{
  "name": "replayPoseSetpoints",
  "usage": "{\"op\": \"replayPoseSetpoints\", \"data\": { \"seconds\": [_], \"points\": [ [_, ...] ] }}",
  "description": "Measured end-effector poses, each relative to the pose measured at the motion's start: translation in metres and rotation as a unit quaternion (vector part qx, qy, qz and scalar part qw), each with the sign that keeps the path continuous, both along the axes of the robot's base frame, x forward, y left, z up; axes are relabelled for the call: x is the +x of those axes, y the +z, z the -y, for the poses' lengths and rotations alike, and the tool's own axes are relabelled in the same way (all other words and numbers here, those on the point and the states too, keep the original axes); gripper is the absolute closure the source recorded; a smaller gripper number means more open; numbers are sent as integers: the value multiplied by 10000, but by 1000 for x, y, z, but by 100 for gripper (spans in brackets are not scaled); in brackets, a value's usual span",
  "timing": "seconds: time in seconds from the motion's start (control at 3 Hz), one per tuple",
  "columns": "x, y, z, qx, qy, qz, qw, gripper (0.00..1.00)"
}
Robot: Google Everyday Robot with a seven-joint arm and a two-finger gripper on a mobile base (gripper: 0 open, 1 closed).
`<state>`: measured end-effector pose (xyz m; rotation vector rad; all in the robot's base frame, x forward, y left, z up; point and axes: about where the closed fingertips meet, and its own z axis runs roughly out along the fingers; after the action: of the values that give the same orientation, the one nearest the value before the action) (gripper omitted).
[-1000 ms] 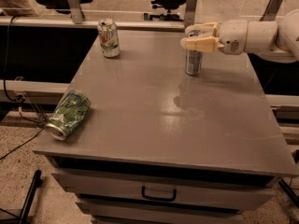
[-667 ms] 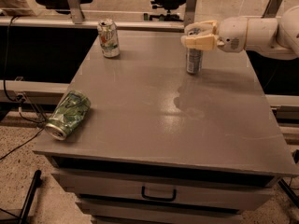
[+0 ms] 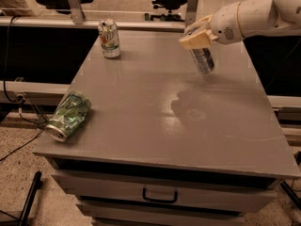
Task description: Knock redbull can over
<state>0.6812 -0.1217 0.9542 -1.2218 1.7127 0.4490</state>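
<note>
A second ago the redbull can stood upright on the far right part of the table. Now it leans clearly: its top is under the gripper and its bottom points toward the near right. The gripper sits at the top of the can, touching it. It grasps the can.

I judge that the knock is under way but not finished, because the can is tilted and does not lie flat on the table yet.

I count three cans. One is the redbull can. One is a white can, standing at the far left. One is a green can, dented, lying on its side at the near left edge. There is one gripper and one table.
</note>
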Motion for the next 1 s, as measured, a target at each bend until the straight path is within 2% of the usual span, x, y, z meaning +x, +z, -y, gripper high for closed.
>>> {"op": "replayPoseSetpoints", "data": {
  "seconds": [0.33,0.67,1.0],
  "points": [
    [-18,4,0,-1151,-355,-342,9921,100],
    [-36,-5,5,-2526,-329,-660,9648,100],
    [-48,-18,11,-3061,-200,-866,9479,100]
  ]
}}
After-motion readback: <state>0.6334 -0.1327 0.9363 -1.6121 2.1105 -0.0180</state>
